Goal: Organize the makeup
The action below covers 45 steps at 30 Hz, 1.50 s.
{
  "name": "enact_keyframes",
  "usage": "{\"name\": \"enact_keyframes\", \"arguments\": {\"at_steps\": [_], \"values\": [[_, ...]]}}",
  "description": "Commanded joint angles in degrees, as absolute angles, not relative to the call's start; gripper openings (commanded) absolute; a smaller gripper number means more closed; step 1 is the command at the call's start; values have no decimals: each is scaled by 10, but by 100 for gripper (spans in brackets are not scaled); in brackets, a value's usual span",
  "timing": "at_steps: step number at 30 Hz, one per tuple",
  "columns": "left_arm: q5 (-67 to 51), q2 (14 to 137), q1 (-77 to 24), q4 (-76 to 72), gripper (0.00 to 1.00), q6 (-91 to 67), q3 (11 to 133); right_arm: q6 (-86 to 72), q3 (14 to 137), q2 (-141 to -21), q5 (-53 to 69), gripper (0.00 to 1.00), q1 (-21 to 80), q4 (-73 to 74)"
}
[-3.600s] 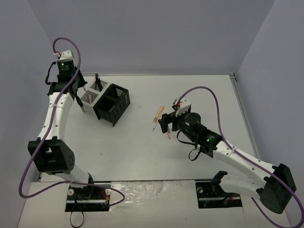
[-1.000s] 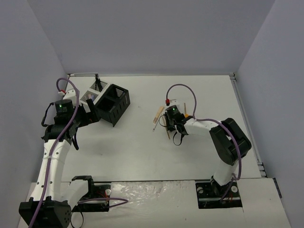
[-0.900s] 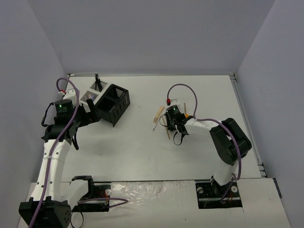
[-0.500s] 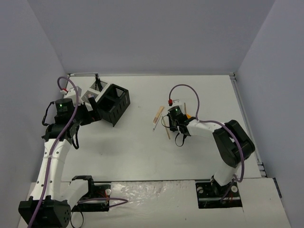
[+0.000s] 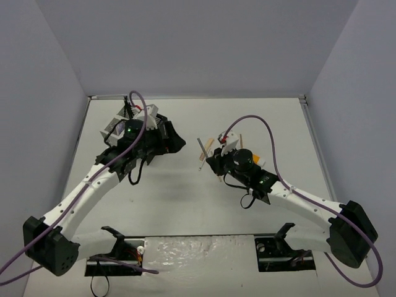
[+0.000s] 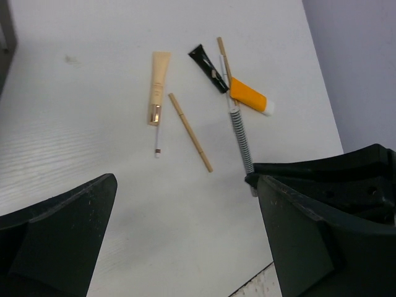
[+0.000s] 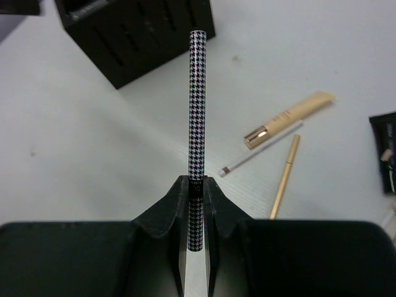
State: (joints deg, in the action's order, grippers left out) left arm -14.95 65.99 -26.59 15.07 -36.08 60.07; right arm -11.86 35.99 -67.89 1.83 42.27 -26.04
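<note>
Right arm's reaching out mid-table, right gripper [image 7: 197, 184] pinching a checkered pencil [image 7: 197, 99]; left gripper [image 6: 185, 182] hangs with fingers spread wide.

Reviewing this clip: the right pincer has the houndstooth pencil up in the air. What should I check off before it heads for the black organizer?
1. Grip: the right pincer is shut on the houndstooth pencil: ok.
2. Lift: the pencil is clear of the table, held near one end: ok.
3. Target: the black organizer shows in the right wrist view: ok.
4. Route: the left arm seems to hang over the organizer in the top view: not ok.
5. Other side: the left pincer is open and empty: ok.
6. A free compartment for the pencil: cannot tell.
</note>
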Motion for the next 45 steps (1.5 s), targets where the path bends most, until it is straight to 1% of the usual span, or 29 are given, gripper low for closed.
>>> {"name": "enact_keyframes", "arguments": {"at_steps": [1,8,10,13,15,20,23,24,25,27,29,32,34,37,41,45], "values": [[-110,687,-326,63,96,-381,669,-118,363,-644,76,0,434,-360],[-83,749,-378,43,86,-390,704,-129,368,-630,98,0,439,-373],[-82,758,-386,44,80,-392,710,-131,367,-626,100,0,439,-374],[-84,767,-392,30,66,-398,711,-130,368,-624,101,0,439,-375],[-85,776,-398,25,47,-401,715,-130,367,-626,100,0,439,-377],[-86,788,-406,23,25,-402,721,-133,364,-628,101,0,439,-385],[-86,789,-407,20,10,-403,720,-133,363,-628,97,2,439,-388],[-85,789,-407,18,4,-403,719,-133,362,-628,94,6,439,-388],[-84,788,-407,16,1,-402,719,-132,362,-629,90,15,439,-387],[-81,789,-407,14,0,-399,719,-131,363,-630,84,36,439,-384],[-76,791,-406,21,0,-387,727,-129,366,-630,70,58,439,-372],[-34,792,-403,49,0,-343,752,-124,373,-625,44,80,438,-341],[7,795,-394,75,0,-300,781,-119,374,-618,21,86,438,-323],[86,797,-365,92,0,-236,812,-114,372,-611,-33,91,437,-287],[141,804,-303,52,0,-177,830,-115,376,-616,-87,92,436,-247],[142,836,-242,16,0,-146,858,-119,385,-630,-103,92,436,-208]]}}
